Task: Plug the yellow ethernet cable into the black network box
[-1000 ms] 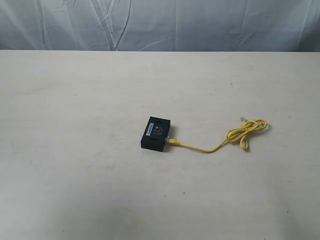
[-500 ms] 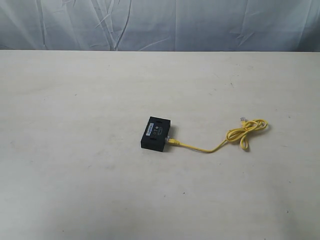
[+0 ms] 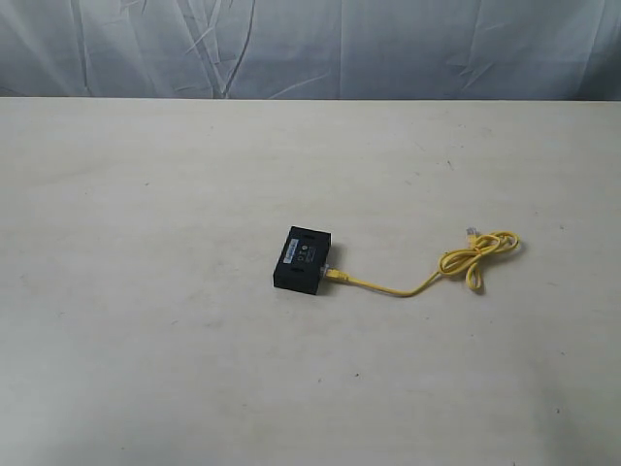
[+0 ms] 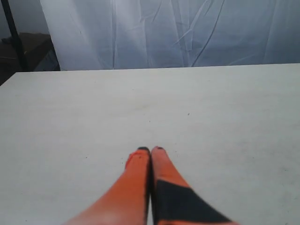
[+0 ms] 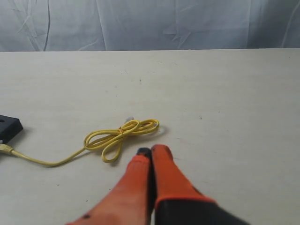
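The black network box [image 3: 302, 259] lies flat near the middle of the table, a pale label on top. One plug of the yellow ethernet cable [image 3: 477, 254] sits in the box's right side; the cord runs right to a tied bundle of loops with a free clear plug. In the right wrist view the cable [image 5: 120, 133] lies just beyond my right gripper [image 5: 151, 151], which is shut and empty; a corner of the box [image 5: 8, 126] shows at the edge. My left gripper [image 4: 150, 150] is shut on nothing over bare table. Neither gripper appears in the exterior view.
The pale table [image 3: 146, 340] ends at a far edge before a wrinkled white curtain [image 3: 310, 49]. A dark stand [image 4: 11, 28] shows beyond the table's corner in the left wrist view.
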